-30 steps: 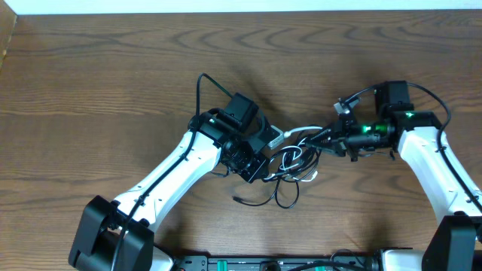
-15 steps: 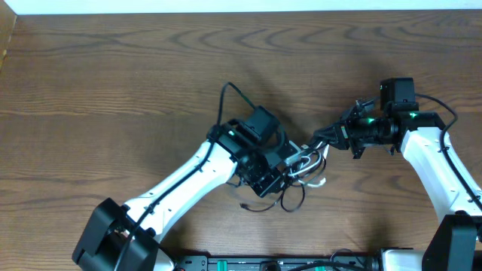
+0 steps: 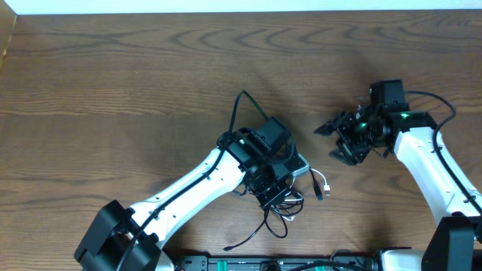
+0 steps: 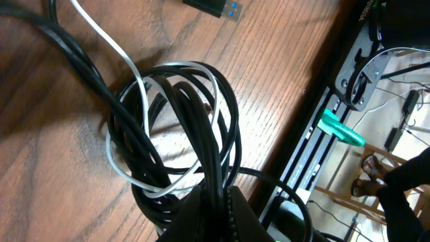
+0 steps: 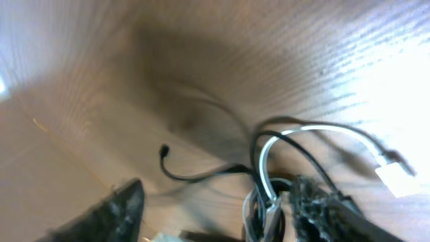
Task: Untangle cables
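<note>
On my left wrist feed, I see the left end effector (image 4: 218, 202) clamped on a coil of black cables (image 4: 201, 121) interlaced with a white cable (image 4: 109, 146) over the wooden tabletop (image 4: 269, 60), a blue-tipped USB plug (image 4: 213, 6) lying beyond.

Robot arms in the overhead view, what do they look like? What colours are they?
The left arm and right arm are long and white, with black joints and chunky black shoulders. Each has a thin black wire looping off near the wrist and a little green light glowing. The left hand and right hand are black, with two fingers each.
</note>
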Controlling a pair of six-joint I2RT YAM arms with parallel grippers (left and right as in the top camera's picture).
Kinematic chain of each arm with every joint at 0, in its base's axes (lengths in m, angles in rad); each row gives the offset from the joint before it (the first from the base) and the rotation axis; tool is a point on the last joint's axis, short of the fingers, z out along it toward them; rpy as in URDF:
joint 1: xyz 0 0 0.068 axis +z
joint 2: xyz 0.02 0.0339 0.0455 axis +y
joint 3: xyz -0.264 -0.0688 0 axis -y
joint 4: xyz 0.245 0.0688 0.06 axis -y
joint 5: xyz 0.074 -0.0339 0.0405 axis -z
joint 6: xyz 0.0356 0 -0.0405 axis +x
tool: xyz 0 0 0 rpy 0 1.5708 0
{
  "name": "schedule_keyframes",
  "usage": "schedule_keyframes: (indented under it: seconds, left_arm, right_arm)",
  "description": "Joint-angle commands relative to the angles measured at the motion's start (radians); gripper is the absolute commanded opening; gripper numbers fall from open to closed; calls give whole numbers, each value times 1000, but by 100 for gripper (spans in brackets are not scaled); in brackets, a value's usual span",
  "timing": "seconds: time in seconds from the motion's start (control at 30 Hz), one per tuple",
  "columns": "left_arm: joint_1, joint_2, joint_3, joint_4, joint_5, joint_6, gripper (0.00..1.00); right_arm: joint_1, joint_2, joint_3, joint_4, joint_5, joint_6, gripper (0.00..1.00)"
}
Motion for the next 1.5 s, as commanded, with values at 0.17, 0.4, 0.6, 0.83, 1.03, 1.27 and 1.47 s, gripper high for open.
schedule_keyframes:
  seconds: [0.17, 0.4, 0.6, 0.83, 1.03, 1.27, 1.47]
  left_arm:
    - [-1, -8, -2, 17, -2, 14, 7]
    - [9, -8, -2, 56, -6, -73, 8]
    - [109, -8, -2, 83, 0, -212, 7]
    - [343, -8, -2, 179, 394, -301, 8]
    - [457, -8, -2, 181, 558, -329, 8]
    - [493, -8, -2, 174, 606, -329, 8]
    - [496, -8, -2, 159, 593, -328, 8]
  right_arm:
    - [32, 3, 6, -174, 92, -220, 83]
    - [66, 3, -41, -201, 93, -274, 84]
    - [76, 3, -172, -76, -59, -352, 84]
    - [76, 0, -269, 31, -259, -492, 84]
    - [99, 0, -288, 101, -310, -512, 86]
    - [214, 0, -288, 266, -385, -501, 86]
    - [354, 0, -288, 384, -380, -502, 84]
